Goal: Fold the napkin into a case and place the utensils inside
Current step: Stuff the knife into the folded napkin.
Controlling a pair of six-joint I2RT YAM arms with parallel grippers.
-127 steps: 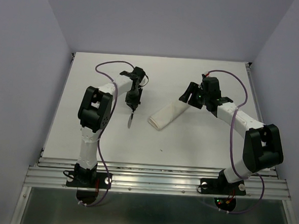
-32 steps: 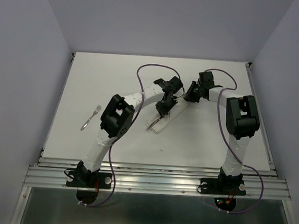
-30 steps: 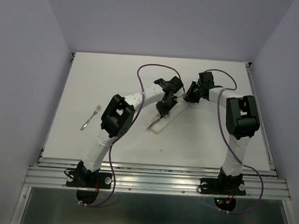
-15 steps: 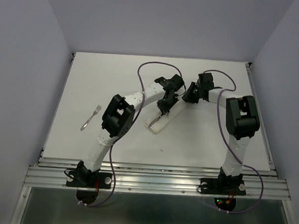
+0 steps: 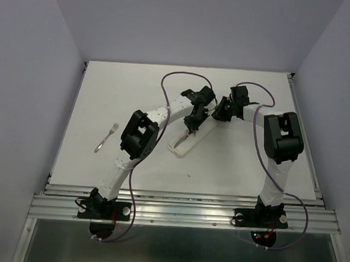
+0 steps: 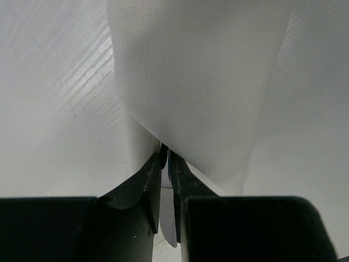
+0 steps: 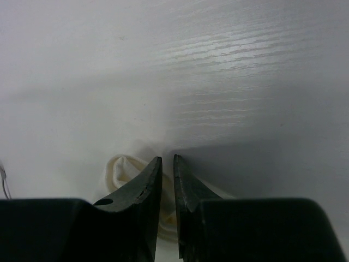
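At the centre of the white worktop (image 5: 130, 92) lies the narrow white folded-napkin case (image 5: 187, 140), slanting from 7 to 1 o'clock. The left hand (image 5: 190, 129) sits over its middle, clamped on a slim silver metal utensil (image 6: 166, 218). The right hand (image 5: 216, 117) sits at its 1 o'clock end, fingers nearly together; whether they pinch cloth cannot be told. A silver metal fork (image 5: 105, 137) lies well apart at 9 o'clock.

**Two utensils, one case**

One fork (image 5: 106, 137) and one slim metal utensil (image 6: 168, 218): two cutlery pieces. One napkin case (image 5: 181, 142). Two grippers: left gripper (image 6: 165, 158), right gripper (image 7: 166, 161). Two purple cables (image 5: 166, 83), one per arm.
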